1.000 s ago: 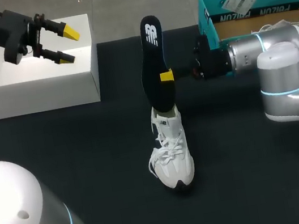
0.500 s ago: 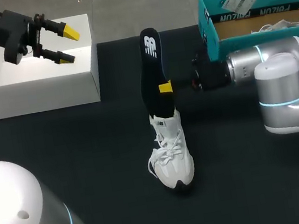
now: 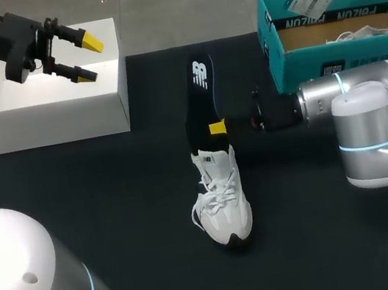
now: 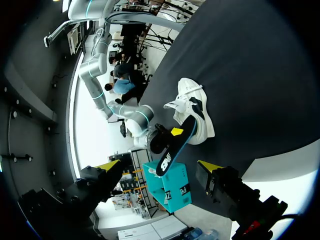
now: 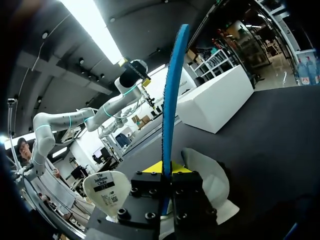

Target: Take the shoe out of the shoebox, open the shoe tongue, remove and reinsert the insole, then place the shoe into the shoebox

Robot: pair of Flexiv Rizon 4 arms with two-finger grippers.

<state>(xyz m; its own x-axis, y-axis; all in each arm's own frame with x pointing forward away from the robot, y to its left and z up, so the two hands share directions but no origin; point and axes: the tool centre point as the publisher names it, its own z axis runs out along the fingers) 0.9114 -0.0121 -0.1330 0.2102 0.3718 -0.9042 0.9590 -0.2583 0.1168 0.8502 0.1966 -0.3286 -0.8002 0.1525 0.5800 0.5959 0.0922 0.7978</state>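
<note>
My right gripper pinches the upright insole, its lower end at the opening of the shoe, which stands mid-table. I would press down slowly, toe first (left gripper spread, well apart).

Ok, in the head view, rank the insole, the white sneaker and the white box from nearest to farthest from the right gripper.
1. insole: clamped between the fingers of the right gripper, upright above the sneaker.
2. white sneaker: on the table just below the gripper.
3. white box: well away, at the table's left rear.
</note>
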